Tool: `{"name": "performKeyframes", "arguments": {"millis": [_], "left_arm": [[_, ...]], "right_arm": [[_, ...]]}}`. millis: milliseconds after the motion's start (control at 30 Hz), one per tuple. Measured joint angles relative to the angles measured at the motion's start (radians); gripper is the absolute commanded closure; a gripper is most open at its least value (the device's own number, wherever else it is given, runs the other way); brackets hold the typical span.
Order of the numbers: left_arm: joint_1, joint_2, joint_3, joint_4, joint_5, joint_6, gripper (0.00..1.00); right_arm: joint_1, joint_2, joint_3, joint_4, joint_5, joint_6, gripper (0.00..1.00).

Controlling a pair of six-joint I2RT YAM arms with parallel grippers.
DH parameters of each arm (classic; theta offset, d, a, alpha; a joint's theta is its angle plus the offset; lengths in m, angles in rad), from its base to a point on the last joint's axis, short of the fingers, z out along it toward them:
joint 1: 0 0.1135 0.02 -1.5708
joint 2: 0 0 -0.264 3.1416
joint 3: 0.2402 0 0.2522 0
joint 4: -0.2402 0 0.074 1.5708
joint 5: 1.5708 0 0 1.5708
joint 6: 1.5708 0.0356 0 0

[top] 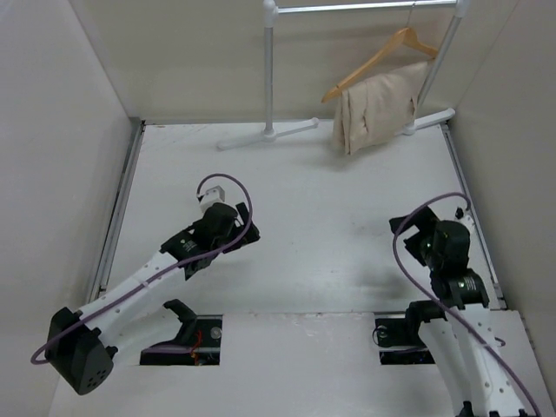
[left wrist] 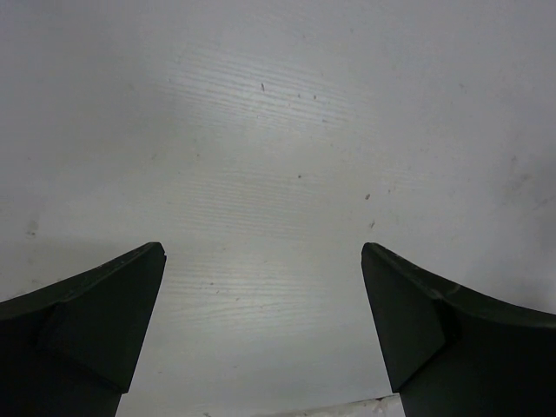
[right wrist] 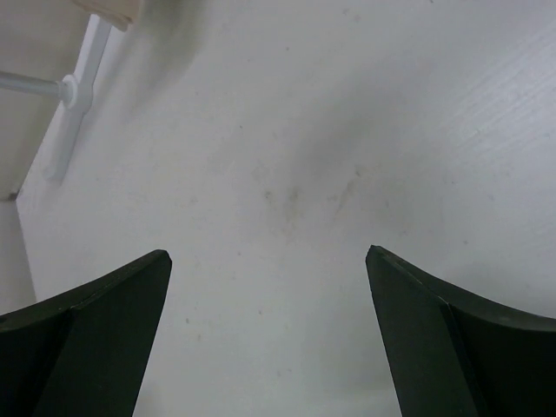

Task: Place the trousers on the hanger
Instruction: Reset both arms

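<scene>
The beige trousers (top: pixel 373 109) hang folded over the crossbar of the wooden hanger (top: pixel 382 56). The hanger's hook is on the rack's top rail at the back right. My left gripper (top: pixel 224 224) is over the white table left of centre. In the left wrist view it (left wrist: pixel 263 252) is open and empty, with bare table between the fingers. My right gripper (top: pixel 427 236) is at the right, well in front of the trousers. In the right wrist view it (right wrist: pixel 268 256) is open and empty. A corner of the trousers (right wrist: pixel 113 9) shows at that view's top left.
The white metal clothes rack (top: pixel 268 69) stands at the back, its feet (top: pixel 265 135) on the table; one foot shows in the right wrist view (right wrist: pixel 74 95). White walls close in the left, right and back. Two openings (top: pixel 187 339) sit by the arm bases.
</scene>
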Motion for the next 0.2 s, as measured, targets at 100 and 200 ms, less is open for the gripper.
{"name": "performKeyframes", "arguments": {"millis": [100, 200], "left_arm": [[-0.038, 0.042, -0.013, 0.02, 0.002, -0.011, 0.0], [-0.067, 0.095, -0.011, 0.059, 0.005, -0.016, 0.0]], "right_arm": [[0.025, -0.116, -0.027, -0.081, 0.027, 0.028, 0.0], [0.048, -0.134, -0.027, -0.093, 0.045, 0.043, 0.0]]}}
